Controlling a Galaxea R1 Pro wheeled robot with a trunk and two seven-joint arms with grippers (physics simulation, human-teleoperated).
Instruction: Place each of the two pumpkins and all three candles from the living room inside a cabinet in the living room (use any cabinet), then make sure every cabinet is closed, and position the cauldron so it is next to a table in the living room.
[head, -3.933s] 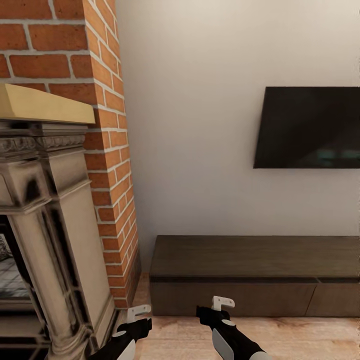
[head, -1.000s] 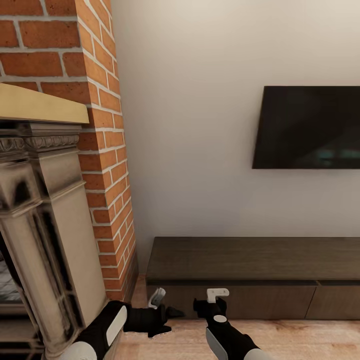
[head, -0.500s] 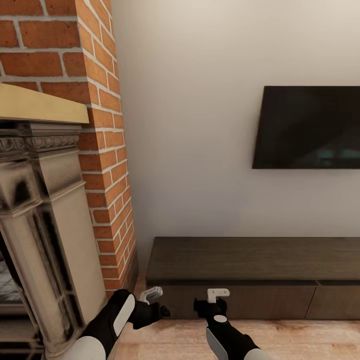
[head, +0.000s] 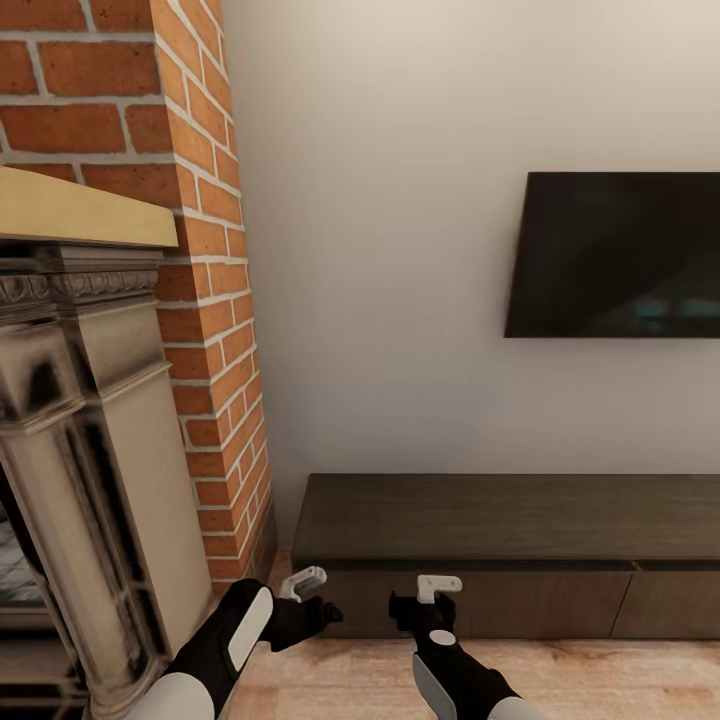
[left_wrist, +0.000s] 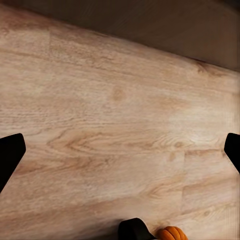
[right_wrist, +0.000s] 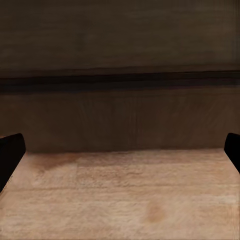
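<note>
Here, in the head view, I face the cabinet (head: 510, 555), a long dark-brown unit across the lower right of the frame, its drawer fronts flush and shut. A dark TV (head: 615, 255) hangs on the pale wall above it. Brick chimney (head: 200, 300) and a carved fireplace (head: 90, 450) take the left side.

My left gripper (head: 305, 585) sits low at bottom centre-left, over the wood floor (head: 600, 675) just before the cabinet's left end. My right gripper (head: 438, 588) is beside it, near the drawer front.

Left wrist view: fingertips (left_wrist: 10, 155) at the far edges, jaws spread wide, holding nothing. A pumpkin (left_wrist: 171, 233) shows at the bottom edge, on the floor, next to a dark shape I cannot identify.

Right wrist view: fingertips (right_wrist: 10, 152) likewise far apart, jaws spread, empty, with the cabinet front ahead.
</note>
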